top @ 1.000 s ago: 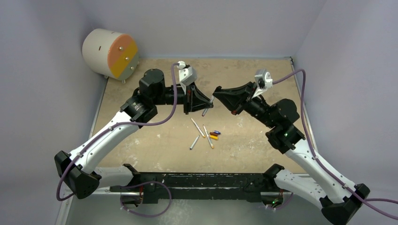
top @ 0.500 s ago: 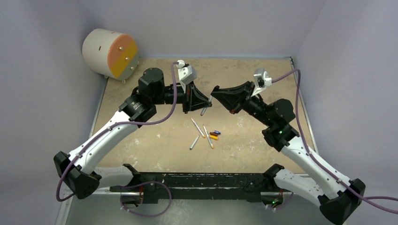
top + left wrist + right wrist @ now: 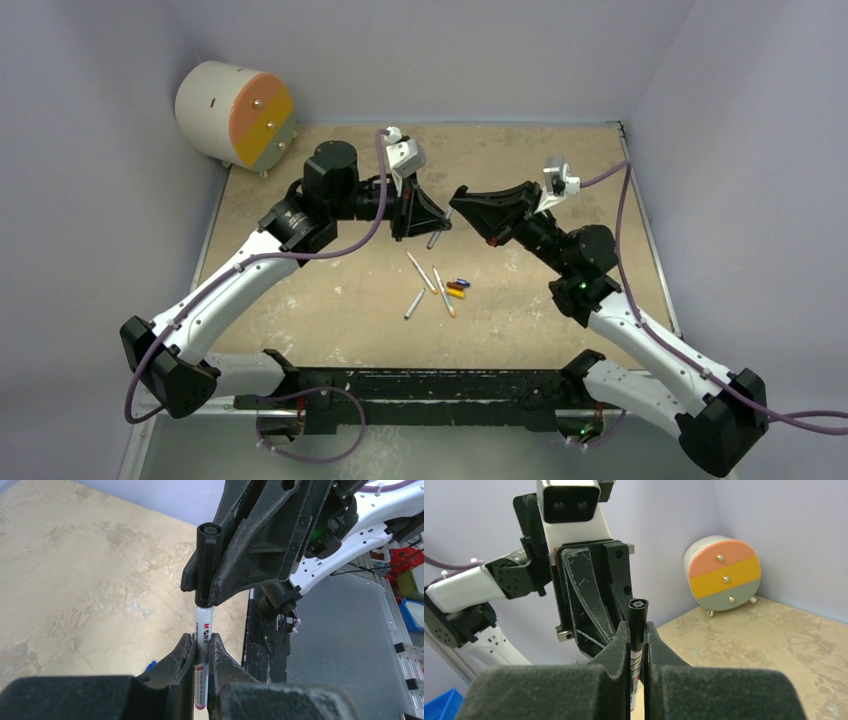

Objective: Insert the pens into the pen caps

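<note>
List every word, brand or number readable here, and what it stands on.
"M&G", then two characters too small to read: on the white pen held in the left gripper.
Finer print lower on that barrel: blurred, unreadable.
Print on the barrel in the right wrist view, below the black cap in the right gripper: too small to read.
No other text is readable.

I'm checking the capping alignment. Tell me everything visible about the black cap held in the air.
The black cap is a short, smooth, plastic-looking tube with a ringed closed end. It is clamped between the right gripper's jaws, above the table, in line with the white pen held by the left gripper. The pen's end enters its open mouth; how deep is hidden.
</note>
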Robot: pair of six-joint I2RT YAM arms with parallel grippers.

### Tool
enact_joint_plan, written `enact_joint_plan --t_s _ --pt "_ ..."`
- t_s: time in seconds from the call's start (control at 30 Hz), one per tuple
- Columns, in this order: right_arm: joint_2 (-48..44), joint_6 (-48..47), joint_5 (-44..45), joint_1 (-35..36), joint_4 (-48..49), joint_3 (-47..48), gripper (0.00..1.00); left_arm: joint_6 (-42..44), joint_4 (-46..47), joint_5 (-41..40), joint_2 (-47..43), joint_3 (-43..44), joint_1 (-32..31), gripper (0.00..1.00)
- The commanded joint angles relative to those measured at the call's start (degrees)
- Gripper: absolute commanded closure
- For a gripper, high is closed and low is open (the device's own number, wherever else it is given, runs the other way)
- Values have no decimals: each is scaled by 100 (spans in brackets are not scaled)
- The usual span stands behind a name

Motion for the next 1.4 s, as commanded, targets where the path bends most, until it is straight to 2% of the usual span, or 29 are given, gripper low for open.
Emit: enact_joint_plan --t_s 0.0,0.13,0.3,0.57,0.83,0.93,1.0,1.13,1.23,1.27,1.37 --pt "617 158 -850 364 -877 -534 100 17 1910 -351 -85 898 0 100" --pt "685 168 -803 435 -805 -617 100 -10 1958 -370 -30 914 -1 100" --pt "274 -28 -657 435 -1176 -534 100 6 1788 -207 -71 830 -2 100" --pt "-406 -637 129 440 -2129 282 100 108 1271 334 -141 637 -3 100" --pt "-793 -1092 753 427 -2716 864 64 205 903 928 -231 390 0 100" --pt "-930 -1164 896 427 -2846 914 55 291 761 961 -316 367 -1 100" --pt "-1001 -1201 957 427 -2943 939 52 302 745 964 -346 358 -3 100" --pt "-1120 -1248 1089 427 -3057 957 52 286 787 858 -361 331 -2 100" --pt "-1233 -1260 1290 427 -3139 958 57 165 900 706 -357 247 -5 100" --pt "-1270 -1260 1351 427 -3141 953 61 109 922 614 -348 226 -2 100" --pt "-1413 -1234 1451 427 -3066 906 86 -11 900 383 -284 213 3 100"
